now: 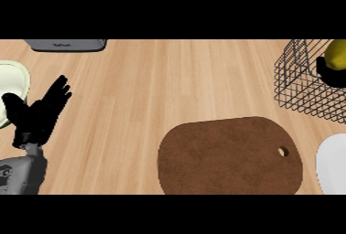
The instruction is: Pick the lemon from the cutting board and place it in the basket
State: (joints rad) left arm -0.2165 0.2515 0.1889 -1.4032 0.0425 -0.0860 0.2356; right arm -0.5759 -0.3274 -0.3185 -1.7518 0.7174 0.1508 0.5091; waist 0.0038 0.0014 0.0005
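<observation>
— Where do we see the yellow lemon (337, 54)?

— At the upper right of the frame, inside the outline of the black wire basket (297, 91) and cut off by the right edge. We cannot tell whether it rests on the wire floor.

— And the brown rounded cutting board (229, 160)?

— It lies flat on the light wooden table (169, 82) at the lower centre-right, its small hole toward the right, well apart from the lemon.

— Our hands?

— The black left hand (37, 114) shows at the left, fingers straight and spread, pointing up, holding nothing. Its grey forearm (20, 176) is below it, and it overlaps a pale green plate (13, 80) at the left edge. A black shape just under the lemon seems to be the right hand (330, 73); we cannot tell whether it grips.

— Anything else?

— A dark grey flat object (67, 44) at the upper left, and a white rounded object (334, 164) at the lower right.
</observation>
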